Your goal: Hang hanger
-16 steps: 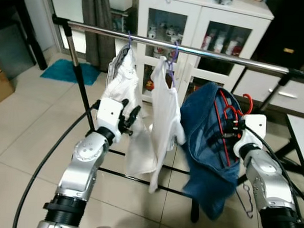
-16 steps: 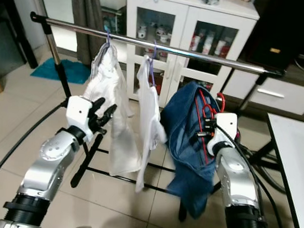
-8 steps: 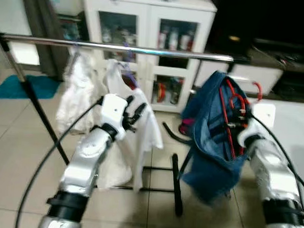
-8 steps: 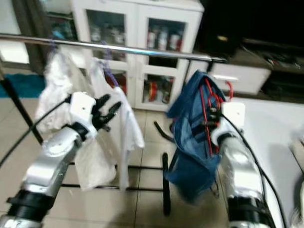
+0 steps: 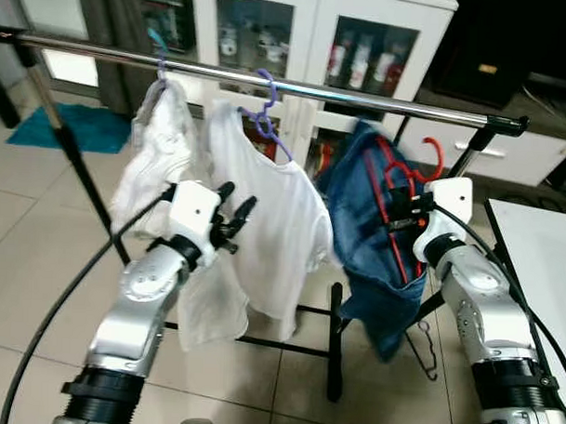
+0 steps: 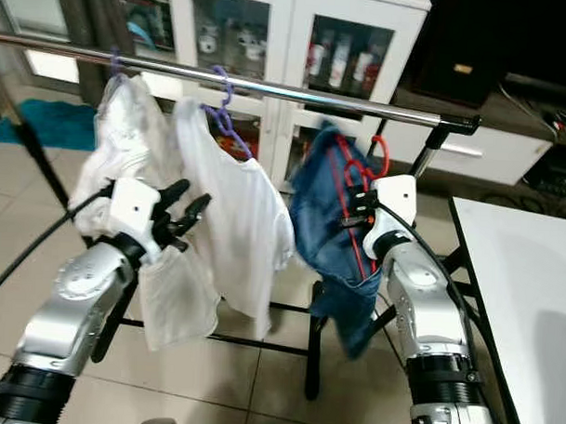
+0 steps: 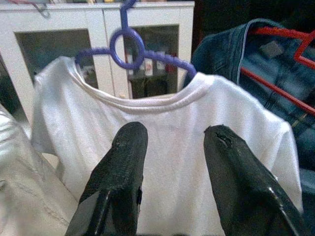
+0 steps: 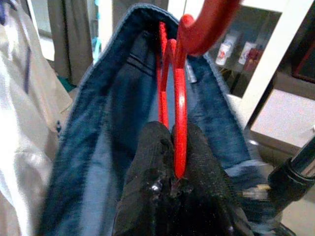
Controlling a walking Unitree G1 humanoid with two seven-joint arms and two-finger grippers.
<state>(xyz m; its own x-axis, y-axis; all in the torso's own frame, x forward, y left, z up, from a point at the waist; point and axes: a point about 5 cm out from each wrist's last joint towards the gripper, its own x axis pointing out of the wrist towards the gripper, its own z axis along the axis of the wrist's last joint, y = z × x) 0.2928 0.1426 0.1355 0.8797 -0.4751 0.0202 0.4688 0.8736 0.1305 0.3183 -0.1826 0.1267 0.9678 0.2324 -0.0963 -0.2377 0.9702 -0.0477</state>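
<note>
Rail [image 5: 361,97] of the chrome clothes rack now crosses the head view from nine o'clock to three o'clock, more slanted than half a second ago, when the picture was blurred by a turn; that shift belongs to the camera, not the garments. Hanging from it are a crumpled white garment [image 5: 160,143] at ten o'clock and a white T-shirt [image 5: 269,221] on a purple hanger [image 5: 265,114] near twelve. The denim garment [image 5: 376,225] on the red hanger [image 5: 409,193] sits at two o'clock, its hook [image 5: 434,157] closer under the rail than before yet apparently just below it, not over it. The right gripper [image 8: 174,147] stays clenched on the red hanger's wire, as its wrist camera shows plainly. The left gripper [image 7: 170,147] hovers with fingers [image 7: 125,157] spread, empty, just in front of the T-shirt's chest. Judged from this, the carry is nearly over: what remains is a short lift to clear the rail at the free stretch right of the purple hanger, then lowering the hook and letting go.
</note>
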